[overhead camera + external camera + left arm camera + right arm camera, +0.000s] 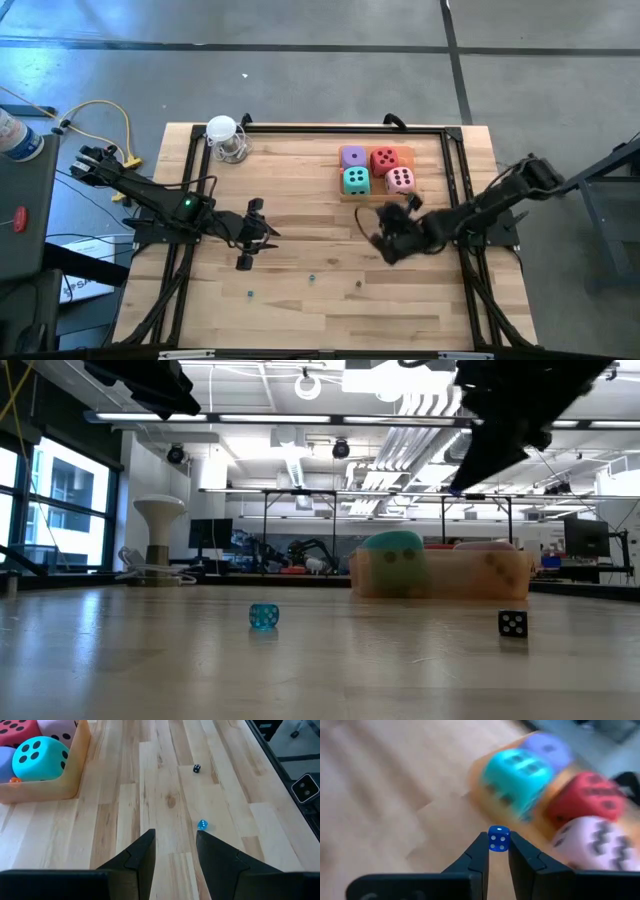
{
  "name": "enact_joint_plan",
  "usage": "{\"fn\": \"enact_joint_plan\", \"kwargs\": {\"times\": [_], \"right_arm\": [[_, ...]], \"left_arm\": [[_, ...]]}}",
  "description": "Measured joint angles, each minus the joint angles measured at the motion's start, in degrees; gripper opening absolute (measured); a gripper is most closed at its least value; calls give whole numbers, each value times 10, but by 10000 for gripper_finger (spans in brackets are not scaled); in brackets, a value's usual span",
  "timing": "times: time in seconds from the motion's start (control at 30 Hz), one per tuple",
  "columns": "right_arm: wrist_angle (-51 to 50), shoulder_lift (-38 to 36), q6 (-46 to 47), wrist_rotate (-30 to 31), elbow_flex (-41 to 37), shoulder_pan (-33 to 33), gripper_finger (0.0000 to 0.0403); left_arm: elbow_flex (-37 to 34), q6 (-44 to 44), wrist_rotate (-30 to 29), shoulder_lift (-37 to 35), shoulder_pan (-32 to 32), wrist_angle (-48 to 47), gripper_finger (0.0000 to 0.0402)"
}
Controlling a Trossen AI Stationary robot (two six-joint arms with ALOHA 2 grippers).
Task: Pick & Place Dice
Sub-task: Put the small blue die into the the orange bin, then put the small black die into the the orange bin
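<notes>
Right wrist view: right gripper (498, 851) pinches 1 small blue die (498, 839); 4 big dice (376, 169) in tray (377, 196).

Bare bench (300, 190) fills the frame's middle, blocked at upper right by the tray (404, 153) packed with four big dice (356, 180), at upper left by a white-capped stand (224, 138).

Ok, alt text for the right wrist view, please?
The right tool pinches a small blue die between its fingertips above the wooden table. Beyond it, a tray holds teal, purple, red and pink dice.
</notes>
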Motion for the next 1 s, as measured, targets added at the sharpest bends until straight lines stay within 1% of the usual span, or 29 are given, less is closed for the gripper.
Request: {"fn": "enact_joint_plan", "kwargs": {"times": [0.1, 0.23, 0.37, 0.63, 0.8, 0.9, 1.0], "right_arm": [[-3, -6, -2, 2, 0, -49, 41], [0, 1, -16, -44, 0, -128, 41], [3, 16, -19, -74, 0, -177, 46], [34, 21, -70, -110, 0, -220, 83], [44, 21, -75, -111, 0, -234, 104], [44, 21, -74, -109, 0, -246, 127], [45, 21, -74, -101, 0, -251, 158]], "left_arm": [[0, -4, -1, 0, 0, 2, 136], [-10, -12, -1, 5, 0, 23, 136], [-33, -13, -2, 18, 1, 64, 136], [-48, -10, -16, 20, 17, 76, 136], [-48, -8, -16, 20, 19, 77, 136], [-48, -8, -16, 20, 19, 76, 136], [-48, -8, -16, 20, 19, 76, 136]]}}
